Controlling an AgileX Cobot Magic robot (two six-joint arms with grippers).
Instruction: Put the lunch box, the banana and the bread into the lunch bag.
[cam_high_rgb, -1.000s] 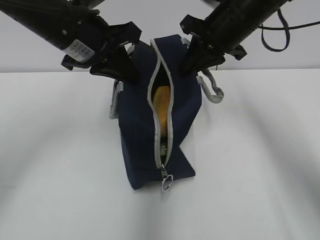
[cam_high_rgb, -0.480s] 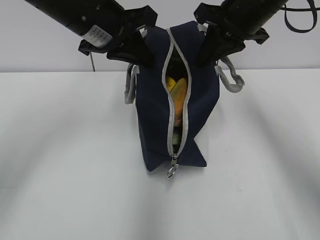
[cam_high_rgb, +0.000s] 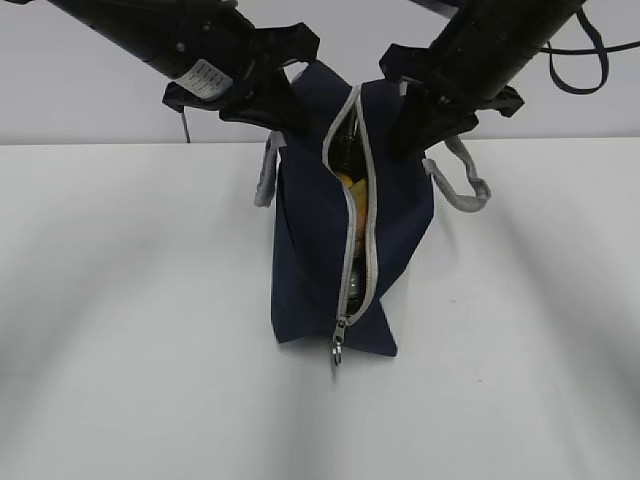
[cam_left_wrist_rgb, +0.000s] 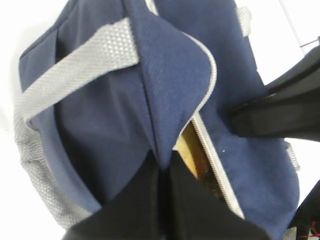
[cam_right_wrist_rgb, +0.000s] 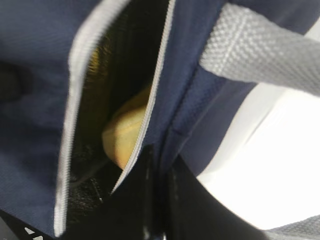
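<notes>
Both pincers clenched on the lunch bag (cam_high_rgb: 310, 260), left pincer (cam_high_rgb: 285, 115) at eleven o'clock, right pincer (cam_high_rgb: 405, 125) at one, zipper gaping over the surface (cam_high_rgb: 120, 300).

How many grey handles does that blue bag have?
2. One handle hangs on the bag's left side below the left gripper; the other handle loops out on its right, below the right gripper.

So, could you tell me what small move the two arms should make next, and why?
Probably set the lunch bag squarely down and release. The left pincer and right pincer each pinch fabric on either side of the open zipper, the bag hangs above the table, and yellow food shows inside. The lunch box is not visible.
</notes>
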